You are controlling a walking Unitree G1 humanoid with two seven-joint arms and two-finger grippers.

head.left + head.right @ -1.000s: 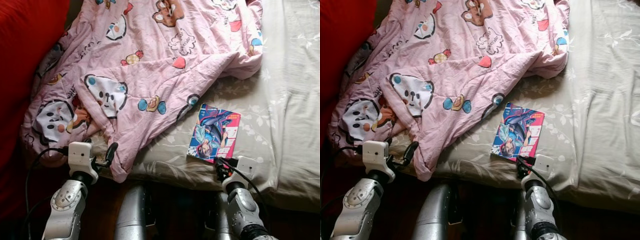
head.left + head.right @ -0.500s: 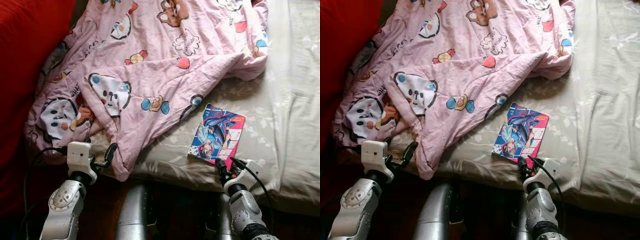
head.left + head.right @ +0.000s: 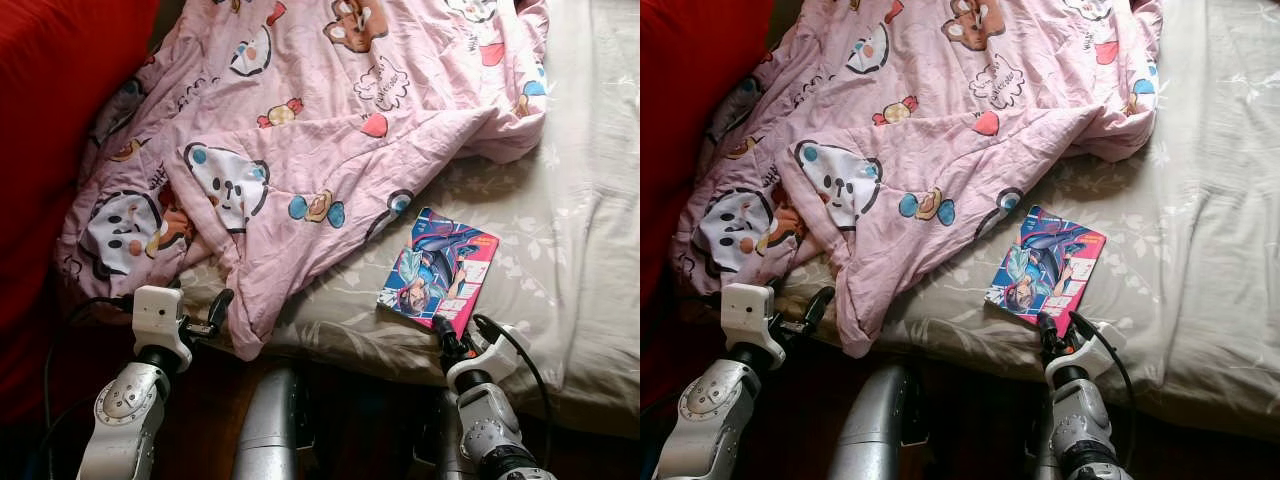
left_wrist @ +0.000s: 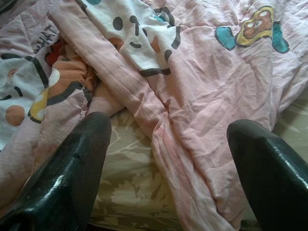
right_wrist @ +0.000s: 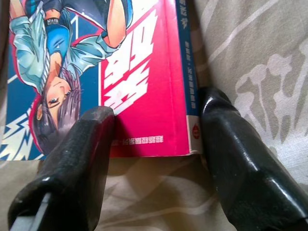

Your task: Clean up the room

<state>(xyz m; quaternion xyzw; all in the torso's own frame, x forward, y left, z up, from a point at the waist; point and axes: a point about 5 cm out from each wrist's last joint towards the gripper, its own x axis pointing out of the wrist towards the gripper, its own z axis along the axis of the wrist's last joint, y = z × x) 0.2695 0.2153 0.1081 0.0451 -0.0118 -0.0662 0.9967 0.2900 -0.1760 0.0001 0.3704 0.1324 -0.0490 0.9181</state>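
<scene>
Bed: a mattress under a pale leaf-patterned sheet is seen across the head views, its near edge running just ahead of both arms.
Red cover: a large red fabric mass is seen along the robot's left side of the bed; what it covers cannot be told.
Blanket: a crumpled pink cartoon-print blanket is spread over the left and far part of the bed, one folded corner hanging over the near edge beside the left gripper.
Comic book: a manga volume with a blue and pink cover is lying flat on the sheet, right beside the blanket's edge and close to the near edge of the bed, right in front of the right gripper.
Left gripper: the left gripper is held at the mattress edge, touching nothing. From the head it is seen only side-on; in the left wrist view its fingers are shown spread wide, with the blanket's folded ridge and a strip of sheet between them.
Right gripper: the right gripper is set at the book's near end. Little can be judged from the head views; in the right wrist view the fingers are seen parted on either side of the book's bottom corner, one over the cover, the other against the spine side, not yet clamped.
</scene>
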